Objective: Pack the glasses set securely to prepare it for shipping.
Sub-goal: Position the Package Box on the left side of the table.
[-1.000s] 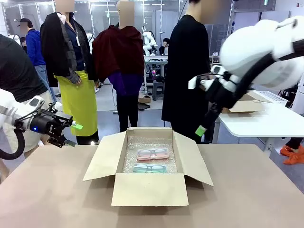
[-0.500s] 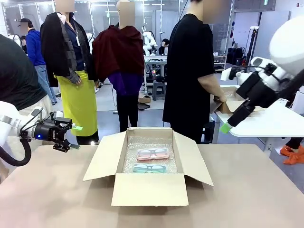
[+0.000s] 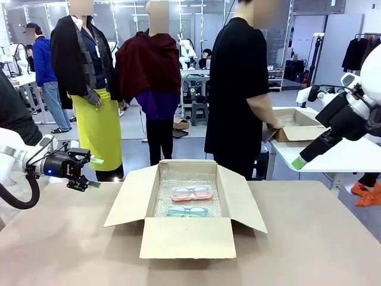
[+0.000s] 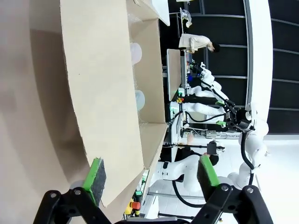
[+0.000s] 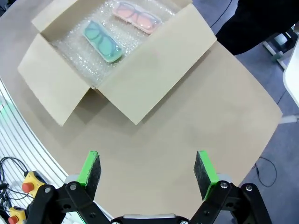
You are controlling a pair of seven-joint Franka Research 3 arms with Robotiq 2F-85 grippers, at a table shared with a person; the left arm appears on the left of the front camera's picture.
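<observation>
In the open cardboard box (image 3: 187, 238), the mint case (image 3: 187, 211) lies nearest on bubble wrap (image 3: 177, 180), with the pink case (image 3: 191, 193) just beyond it. The left gripper (image 3: 93, 171) hovers left of the box and the right gripper (image 5: 147, 170) hangs high to the right, both spread and empty. From the front, one right finger hides the other.

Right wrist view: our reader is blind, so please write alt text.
An open cardboard box on a table holds a pink case and a mint case on bubble wrap. The open right gripper hovers above the table.
</observation>
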